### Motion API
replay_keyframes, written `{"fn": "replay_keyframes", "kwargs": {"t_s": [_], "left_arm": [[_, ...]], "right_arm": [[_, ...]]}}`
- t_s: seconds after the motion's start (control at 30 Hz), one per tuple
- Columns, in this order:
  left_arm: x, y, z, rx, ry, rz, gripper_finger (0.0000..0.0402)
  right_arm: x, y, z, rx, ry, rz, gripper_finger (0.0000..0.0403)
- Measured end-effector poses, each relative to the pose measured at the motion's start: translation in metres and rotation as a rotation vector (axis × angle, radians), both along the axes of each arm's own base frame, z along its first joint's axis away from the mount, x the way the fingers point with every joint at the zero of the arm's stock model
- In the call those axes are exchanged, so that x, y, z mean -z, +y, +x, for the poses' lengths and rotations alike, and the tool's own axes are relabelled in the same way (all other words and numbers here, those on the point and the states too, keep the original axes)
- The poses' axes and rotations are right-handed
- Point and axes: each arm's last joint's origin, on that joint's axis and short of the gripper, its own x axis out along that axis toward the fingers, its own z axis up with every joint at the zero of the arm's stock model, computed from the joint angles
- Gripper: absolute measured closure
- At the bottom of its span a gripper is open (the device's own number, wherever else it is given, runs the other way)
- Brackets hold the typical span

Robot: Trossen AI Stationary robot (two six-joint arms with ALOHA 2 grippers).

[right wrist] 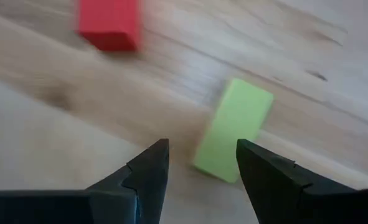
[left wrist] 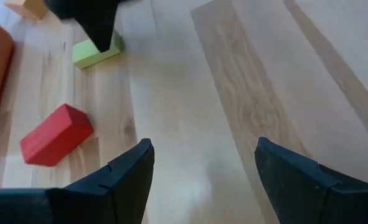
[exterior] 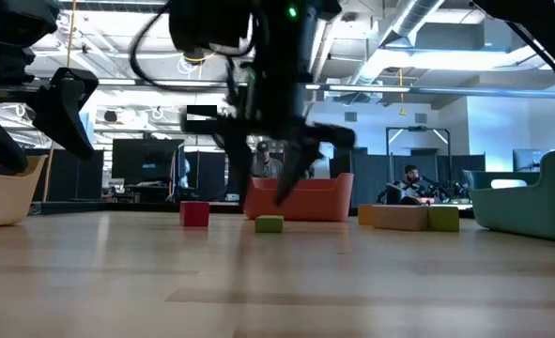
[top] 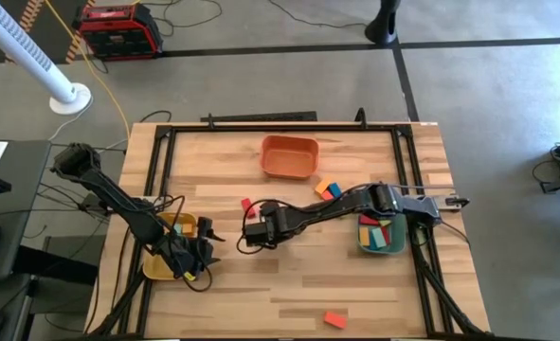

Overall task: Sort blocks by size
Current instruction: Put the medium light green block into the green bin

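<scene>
I am the robot's right arm, reaching from the table's right side toward its middle. My right pincer (right wrist: 199, 171) hangs just above the light wooden table (top: 289, 284), its two dark fingers (right wrist: 140, 177) parted a moderate way and holding nothing. Just ahead of the fingertips lies a lime-green painted wooden bar block (right wrist: 233, 127), flat on the wood and set at a slant to my fingers. A red painted wooden block (right wrist: 109, 22) lies a little beyond it, apart from it.

To do this pick well, I judge I should turn my wrist until the fingers straddle the green bar's narrow width, centre over it, lower until the tips nearly touch the wood, then close. The red block is near enough that I should keep my fingers clear of it.

My partner, the left pincer (left wrist: 202, 168), waits partly open and empty near the table's left front, beside the round yellow tray (top: 161, 265); I cannot tell what that tray holds.

The orange plastic tray (top: 290, 157) at the back of the table looks empty from above. The green tray (top: 382, 248) on the right holds several blocks, red, blue and yellow among them. A few loose blocks (top: 327, 189) lie between those two trays, and one red-orange block (top: 334, 319) sits alone near the front edge.
</scene>
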Motion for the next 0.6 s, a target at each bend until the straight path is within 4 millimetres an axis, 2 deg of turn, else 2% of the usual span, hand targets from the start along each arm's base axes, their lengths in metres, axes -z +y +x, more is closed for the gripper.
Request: {"fn": "replay_keyframes", "kwargs": {"t_s": [0.17, 0.33, 0.6], "left_arm": [[0.0, 0.0, 0.0, 0.026, 0.003, 0.014, 0.0134], [-0.001, -0.002, 0.001, 0.062, -0.005, 0.02, 0.0134], [-0.001, -0.003, 0.001, 0.105, 0.015, 0.008, 0.0134]], "right_arm": [[0.018, 0.0, -0.004, 0.09, -0.015, 0.014, 0.0178], [0.028, -0.001, -0.002, 0.108, -0.071, 0.036, 0.0178], [0.027, 0.004, -0.006, 0.085, -0.046, 0.045, 0.0178]]}}
